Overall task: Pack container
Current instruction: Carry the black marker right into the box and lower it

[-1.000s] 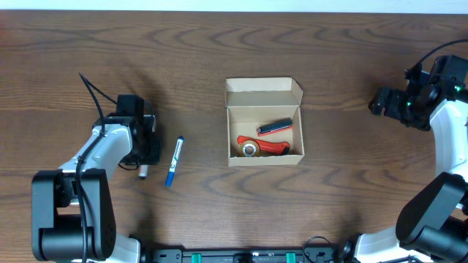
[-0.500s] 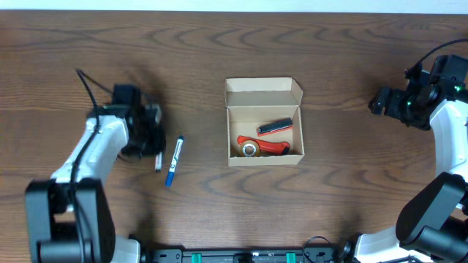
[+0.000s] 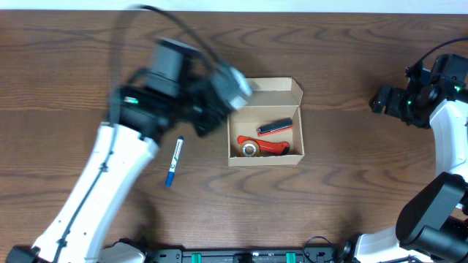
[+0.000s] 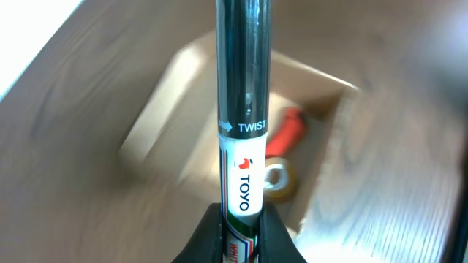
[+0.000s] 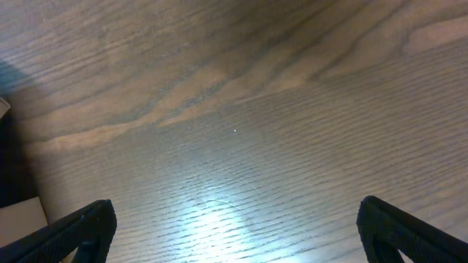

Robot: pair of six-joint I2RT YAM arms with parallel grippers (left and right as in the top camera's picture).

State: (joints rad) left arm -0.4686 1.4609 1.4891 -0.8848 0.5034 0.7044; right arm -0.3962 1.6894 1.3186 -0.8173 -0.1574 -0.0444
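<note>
The container [image 3: 263, 86] is a small tan cardboard box standing open at the table's middle, its flap lid folded back. Inside lie a red-handled tool [image 3: 269, 147], a tape roll [image 3: 250, 150] and a black-and-red item [image 3: 275, 127]. My left gripper [image 3: 213, 109], blurred, hovers at the box's left edge. In the left wrist view it [image 4: 241, 235] is shut on a black-capped white marker [image 4: 243, 109] that points over the container [image 4: 172, 102]. My right gripper [image 3: 382, 100] hangs open at the far right, over bare wood [image 5: 238, 234].
A blue-capped pen [image 3: 174, 161] lies on the table left of the box, under the left arm. The right arm's base stands at the bottom edge, right of the middle.
My left gripper shut on the marker that lay beside the blue pen, lifted it and swung up and right to the box. The right arm has not moved.
</note>
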